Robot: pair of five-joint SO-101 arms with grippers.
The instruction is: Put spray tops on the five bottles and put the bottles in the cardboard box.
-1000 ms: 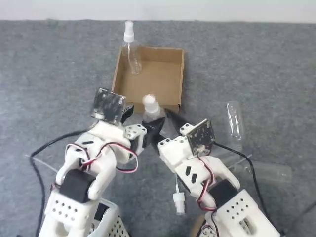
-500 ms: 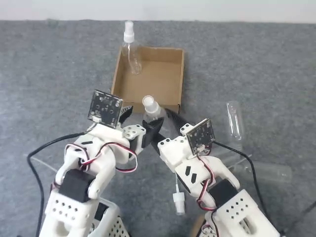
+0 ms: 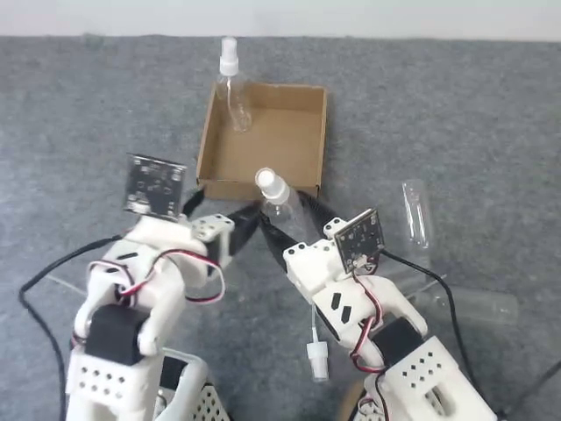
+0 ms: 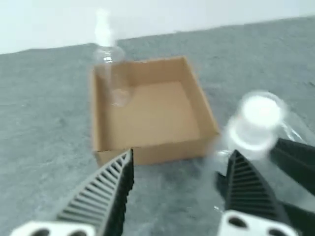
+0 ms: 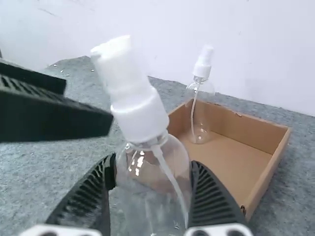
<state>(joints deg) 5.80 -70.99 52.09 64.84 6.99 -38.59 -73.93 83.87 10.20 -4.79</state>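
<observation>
Grey carpet-like mat [image 3: 456,114], white wall along its far edge. Box [image 3: 323,140] sits open at mid-table.

Right gripper [image 5: 152,169]: jaws clamped on the belly of the held bottle [image 3: 279,206], upright, top on, just short of the box's near wall. Left gripper [image 4: 182,160]: jaws wide apart, holding nothing, one finger just beside the held bottle's head and not touching it.

Step in hand, as I judge it: the capped bottle goes into the box.
- Lift enough for the base to pass the near wall before carrying forward.
- Keep it upright; the grip is low on the body, so a tilt could swing the head.
- Set down on bare floor of the box, apart from the boxed bottle [image 3: 235,101] standing in the far corner on the left arm's side.
- The left arm should stay out of the path.
- Cannot tell whether the top is fully tight.

Count:
- Bottles: four made out. One boxed, one held, two bare: one [image 3: 415,212] lying beside the box on the right arm's side, another [image 3: 478,304] nearer that arm's base.
- Tops: three. Two fitted, one loose top [image 3: 317,358] lying between the arm bases.
- Boxes: one.
</observation>
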